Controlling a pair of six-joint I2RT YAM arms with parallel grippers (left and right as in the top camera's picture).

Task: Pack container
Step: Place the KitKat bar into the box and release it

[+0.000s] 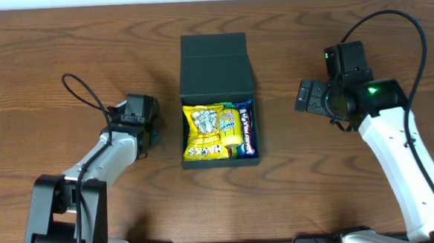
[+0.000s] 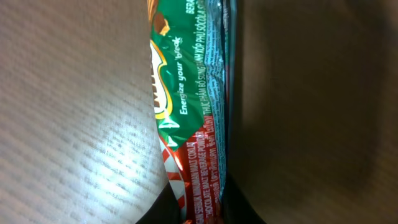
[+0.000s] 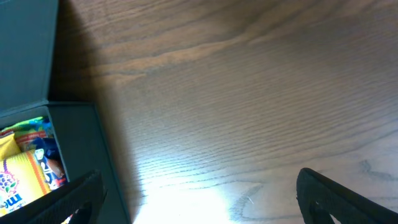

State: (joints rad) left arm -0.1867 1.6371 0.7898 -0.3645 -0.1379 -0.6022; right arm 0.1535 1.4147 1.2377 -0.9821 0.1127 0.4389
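Dark brown wood-grain table (image 1: 64,47), pale strip along the far edge, bright glare patches

The left arm (image 1: 103,159) and the right arm (image 1: 397,153) have white shells on their long links, with black joints and black wrist housings. The right wrist carries a small green light (image 1: 372,92), and a thin black cable (image 1: 401,22) loops off each wrist. The right tool (image 3: 199,180) has two dark matte fingers (image 3: 339,196).
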